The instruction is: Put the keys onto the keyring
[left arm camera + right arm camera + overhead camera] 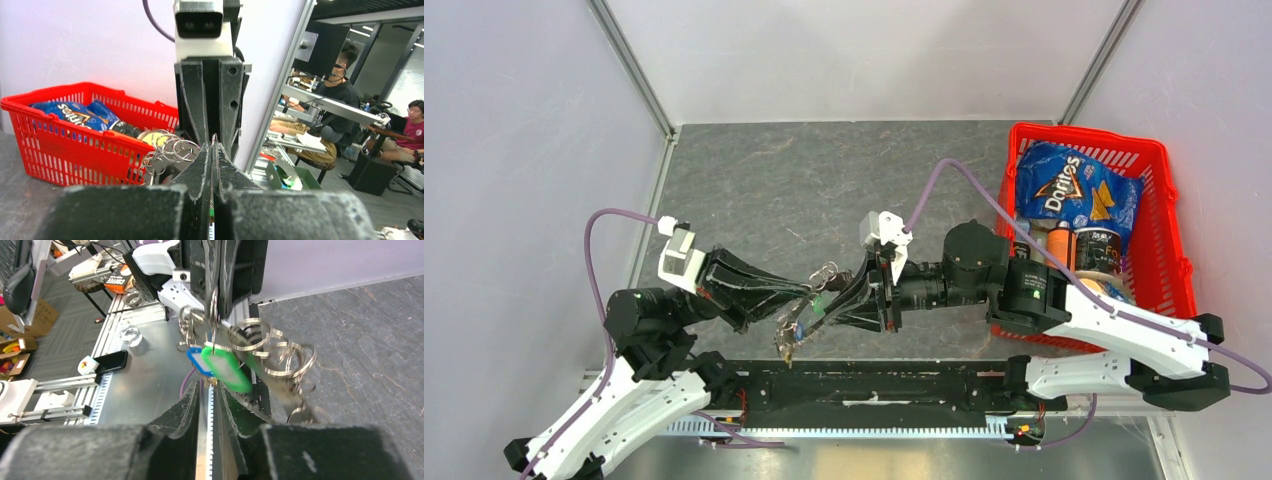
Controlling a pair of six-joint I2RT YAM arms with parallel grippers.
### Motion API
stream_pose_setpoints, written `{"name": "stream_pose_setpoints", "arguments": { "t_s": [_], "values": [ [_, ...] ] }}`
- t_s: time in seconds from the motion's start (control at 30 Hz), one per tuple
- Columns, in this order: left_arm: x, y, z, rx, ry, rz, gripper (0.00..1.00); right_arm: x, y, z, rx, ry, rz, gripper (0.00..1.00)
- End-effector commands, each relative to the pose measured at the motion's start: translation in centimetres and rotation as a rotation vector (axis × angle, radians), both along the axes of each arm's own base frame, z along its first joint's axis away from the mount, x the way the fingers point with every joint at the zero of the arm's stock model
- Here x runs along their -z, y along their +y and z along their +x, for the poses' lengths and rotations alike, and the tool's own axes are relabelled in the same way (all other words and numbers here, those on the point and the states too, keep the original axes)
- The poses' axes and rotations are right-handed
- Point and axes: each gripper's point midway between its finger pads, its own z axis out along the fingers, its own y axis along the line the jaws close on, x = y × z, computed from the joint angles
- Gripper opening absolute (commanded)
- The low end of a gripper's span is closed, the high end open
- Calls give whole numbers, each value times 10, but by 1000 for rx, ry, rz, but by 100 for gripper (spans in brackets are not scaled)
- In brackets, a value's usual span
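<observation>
- Shows the left gripper (216, 287) at the top, jaws pinched on one loop of the keyring (248, 347).
- Shows a green tag (227, 371) and a blue tag (194, 360) dangling side by side beneath it.
- Has the right gripper (209, 395) just under the green tag, jaws slightly parted.
- Catches grey table (360, 330) at right.

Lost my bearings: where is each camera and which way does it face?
Top external: overhead behind the bases, facing down; shows left arm, right arm.
Left wrist: along the left end effector toward the right end effector and red basket.
Right wrist: along the right end effector toward the left end effector.
Shared: both wrists see the keyring.
</observation>
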Motion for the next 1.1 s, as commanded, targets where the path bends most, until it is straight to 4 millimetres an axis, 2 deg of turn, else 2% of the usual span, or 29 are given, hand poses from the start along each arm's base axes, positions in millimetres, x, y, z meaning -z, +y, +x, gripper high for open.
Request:
{"name": "stream_pose_setpoints", "arguments": {
  "t_s": [0.0, 0.23, 0.37, 0.73, 1.07],
  "values": [
    [-45, 18, -9, -16, -52, -149, 2, -17, -10, -2, 17, -3, 70, 27],
    [-48, 16, -7, -8, -47, -163, 2, -39, -25, 1, 65, -24, 136, 31],
    [-48, 15, -5, -12, -40, -163, 2, -53, -27, 5, 84, -45, 158, 31],
    [-48, 16, -4, -21, -37, -170, 2, -77, -16, 19, 147, -58, 223, 33],
    [-48, 19, -2, -42, -38, -179, 2, -84, -5, 22, 146, -36, 250, 38]
  ]
}}
